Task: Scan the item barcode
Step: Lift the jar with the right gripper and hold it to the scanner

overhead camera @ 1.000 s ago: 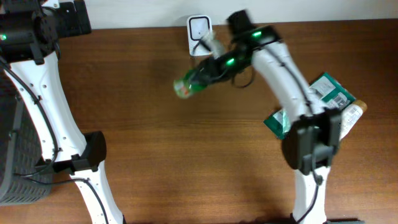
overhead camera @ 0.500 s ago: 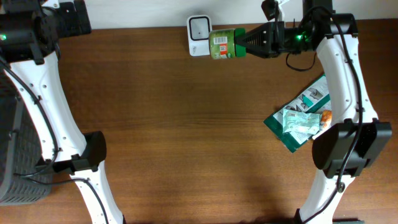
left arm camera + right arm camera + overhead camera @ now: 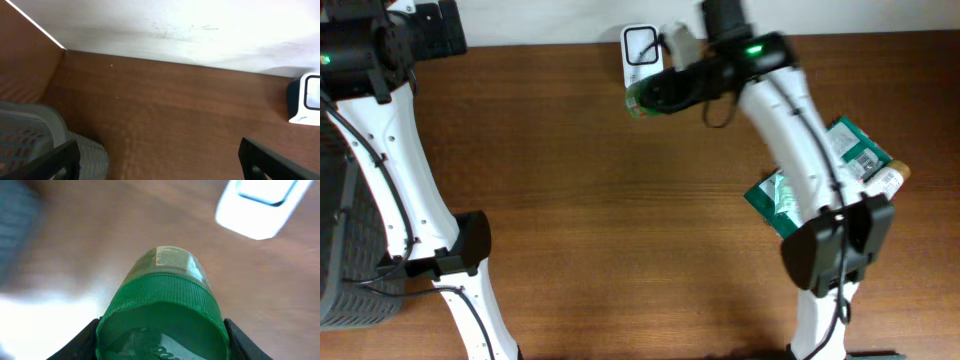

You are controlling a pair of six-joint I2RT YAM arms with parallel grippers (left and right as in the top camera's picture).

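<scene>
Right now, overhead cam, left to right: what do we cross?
From the left: gray basket → white scanner → green packets. The green jar in the right pincer overlaps the scanner, so it's left out.

A brown wooden table with a fine grain fills the overhead view. A white wall runs along its far edge. Ahead of the jaws of the left gripper the tabletop meets that wall, which is brightly lit and faintly scuffed. A soft sheen lies on the wood below it. Just beside the left-hand jaw is a grey perforated basket, at the table's left end.
</scene>
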